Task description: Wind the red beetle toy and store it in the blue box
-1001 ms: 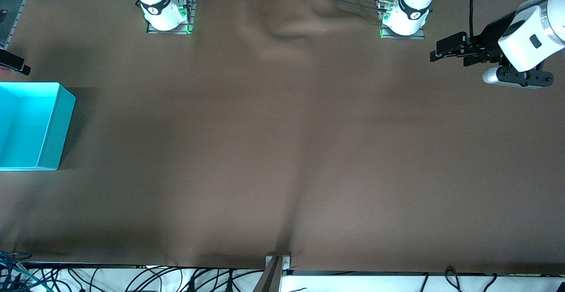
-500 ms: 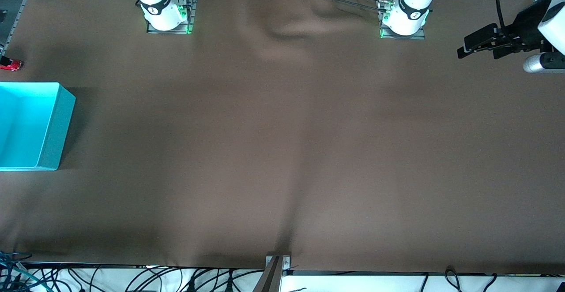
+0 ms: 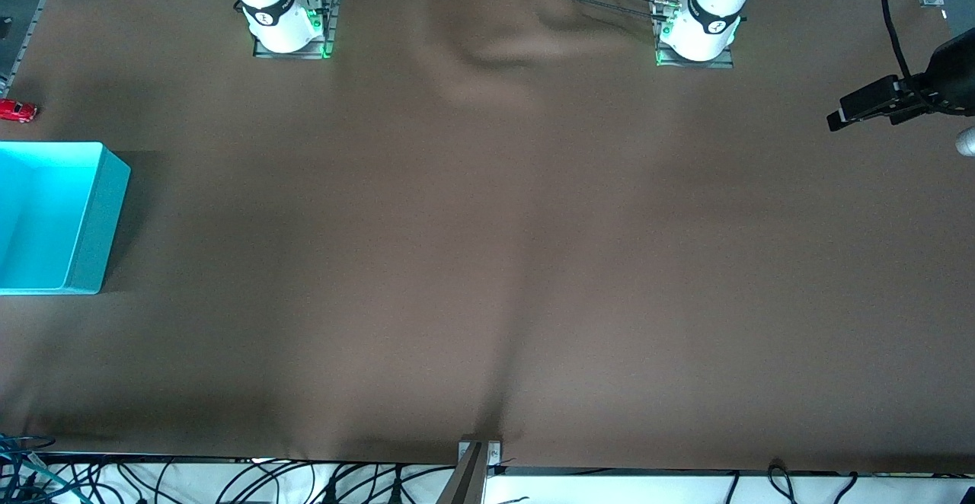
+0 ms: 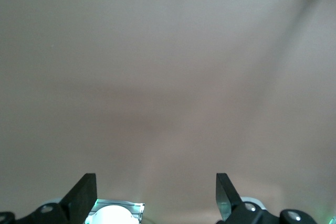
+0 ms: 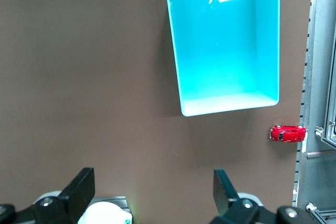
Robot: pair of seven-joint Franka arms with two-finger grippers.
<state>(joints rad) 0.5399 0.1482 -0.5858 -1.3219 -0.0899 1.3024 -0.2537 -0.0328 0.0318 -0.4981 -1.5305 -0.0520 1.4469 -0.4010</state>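
Observation:
The red beetle toy (image 3: 17,110) sits on the brown cloth at the right arm's end of the table, a little farther from the front camera than the blue box (image 3: 95,222). The box is open-topped and holds nothing. The right wrist view looks down on both the box (image 5: 226,45) and the toy (image 5: 287,133), which lie apart. My right gripper (image 5: 152,190) is open and empty, high above them and out of the front view. My left gripper (image 3: 868,106) hangs over the left arm's end of the table, open and empty in its wrist view (image 4: 155,195).
A metal rail (image 5: 307,77) runs along the table edge right beside the toy. The two arm bases (image 3: 286,20) (image 3: 697,28) stand along the table's top edge. The cloth has a raised wrinkle (image 3: 495,55) between them. Cables and a bracket (image 3: 476,458) line the front edge.
The left gripper has moved steadily toward the left arm's end of the table. The right gripper, which covered the toy a second ago, has left the front view and the toy shows alone.

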